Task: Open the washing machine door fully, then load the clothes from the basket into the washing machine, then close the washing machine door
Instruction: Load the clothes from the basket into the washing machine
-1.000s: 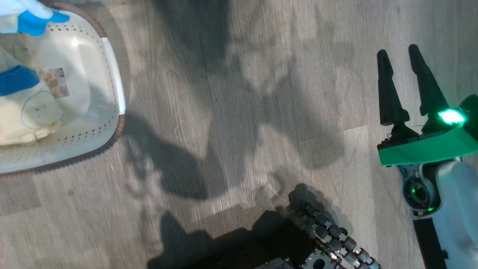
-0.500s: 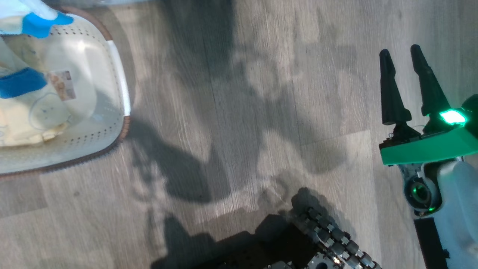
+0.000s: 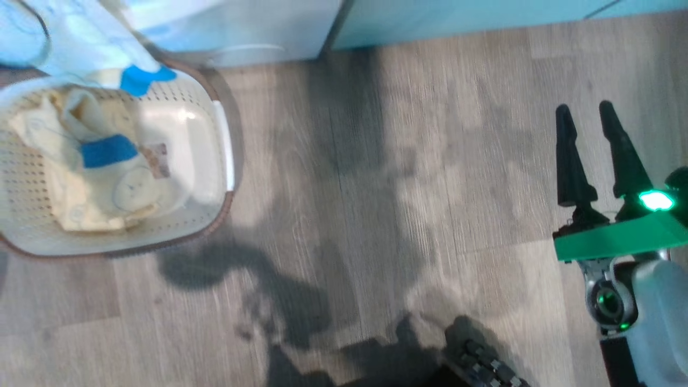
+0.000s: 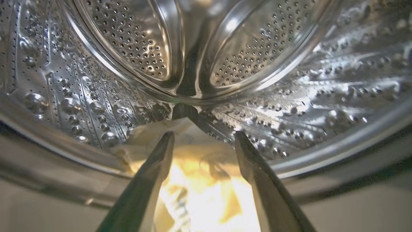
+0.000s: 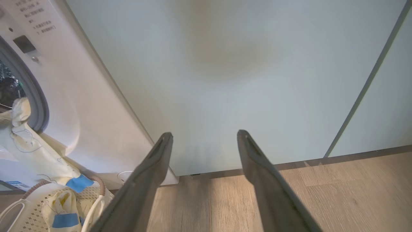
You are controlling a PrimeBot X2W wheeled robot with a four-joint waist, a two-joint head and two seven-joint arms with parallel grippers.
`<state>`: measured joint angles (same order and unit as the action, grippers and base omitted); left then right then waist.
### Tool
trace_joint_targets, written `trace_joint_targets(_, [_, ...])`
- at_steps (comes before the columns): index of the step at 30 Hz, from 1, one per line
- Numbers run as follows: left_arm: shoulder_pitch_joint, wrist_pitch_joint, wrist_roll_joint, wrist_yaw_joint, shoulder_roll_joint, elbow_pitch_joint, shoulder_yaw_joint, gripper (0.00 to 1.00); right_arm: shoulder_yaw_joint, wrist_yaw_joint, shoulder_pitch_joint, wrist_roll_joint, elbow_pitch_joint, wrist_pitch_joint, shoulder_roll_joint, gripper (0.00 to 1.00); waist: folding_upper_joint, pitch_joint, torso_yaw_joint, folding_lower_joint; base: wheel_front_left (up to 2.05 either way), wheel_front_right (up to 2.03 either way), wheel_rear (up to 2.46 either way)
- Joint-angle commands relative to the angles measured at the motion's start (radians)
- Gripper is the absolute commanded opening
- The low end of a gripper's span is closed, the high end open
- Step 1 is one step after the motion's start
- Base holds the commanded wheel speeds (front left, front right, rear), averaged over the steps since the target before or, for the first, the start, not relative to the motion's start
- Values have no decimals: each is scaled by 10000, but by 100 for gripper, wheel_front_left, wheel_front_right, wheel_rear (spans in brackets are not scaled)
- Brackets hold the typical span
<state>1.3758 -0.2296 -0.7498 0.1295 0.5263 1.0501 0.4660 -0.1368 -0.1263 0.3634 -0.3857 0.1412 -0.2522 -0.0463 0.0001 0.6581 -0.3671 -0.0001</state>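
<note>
Inside the washing machine's steel drum [image 4: 80, 106], my left gripper [image 4: 204, 133] stands open above a pale yellow garment [image 4: 199, 167] lying at the drum's lip. That garment [image 5: 32, 151] hangs out of the washing machine [image 5: 80, 106] opening, and its blue patch reaches the basket [image 5: 96, 182]. In the head view the cream basket [image 3: 223, 145] sits at the left with more clothes [image 3: 102, 183] in it, the hanging garment [image 3: 91, 48] above it. My right gripper [image 3: 585, 110] is open and empty over the floor, far right of the basket. The washing machine door is out of view.
Pale green cabinet doors [image 5: 225, 80] stand straight ahead of the right gripper [image 5: 205, 133], right of the washer. Wooden floor [image 3: 376, 188] stretches between the basket and my right arm. My dark base [image 3: 484, 365] shows at the bottom edge.
The head camera has swung, so the basket and floor sit lower and farther right, and the washer and cabinet bases now show. The left gripper has opened. The right gripper stays open.
</note>
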Motion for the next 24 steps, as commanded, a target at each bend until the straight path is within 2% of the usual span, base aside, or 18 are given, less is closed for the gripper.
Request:
trace_joint_targets(1, [-119, -108, -80, 11, 414, -349, -99, 100, -76, -44, -288, 64, -243, -95, -75, 100, -1, -448, 211, 1, 0, 0, 0])
trace_joint_targets(6, [-1741, -304, -47, -118, 376, -1021, -260, 100, 8, -44, -672, 94, -227, -95, -128, 100, -1, -1033, 418, 1, 0, 0, 0])
trace_joint_targets(14, [-5154, -319, 261, -978, 132, -3843, -1633, 100, 52, -44, -1077, 144, -188, -95, -156, 100, -1, -1731, 659, 1, 0, 0, 0])
trace_joint_targets(16, [-6160, -319, 355, -1140, -76, -4569, -2093, 100, 109, -44, -1181, 153, -187, -95, -177, 100, -1, -1908, 736, 1, 0, 0, 0])
trace_joint_targets(17, [-7124, -320, 471, -1283, -356, -5220, -2552, 100, 162, -44, -1298, 164, -186, -95, -212, 100, -1, -2093, 830, 1, 0, 0, 0])
trace_joint_targets(20, [-8351, -320, 713, -1364, -806, -5919, -3163, 100, 219, -44, -1473, 184, -188, -95, -291, 100, -1, -2344, 984, 1, 0, 0, 0])
trace_joint_targets(24, [-9746, -320, 1150, -1225, -1459, -6444, -4040, 100, 273, -44, -1670, 195, -208, -95, -419, 100, -1, -2618, 1166, 1, 0, 0, 0])
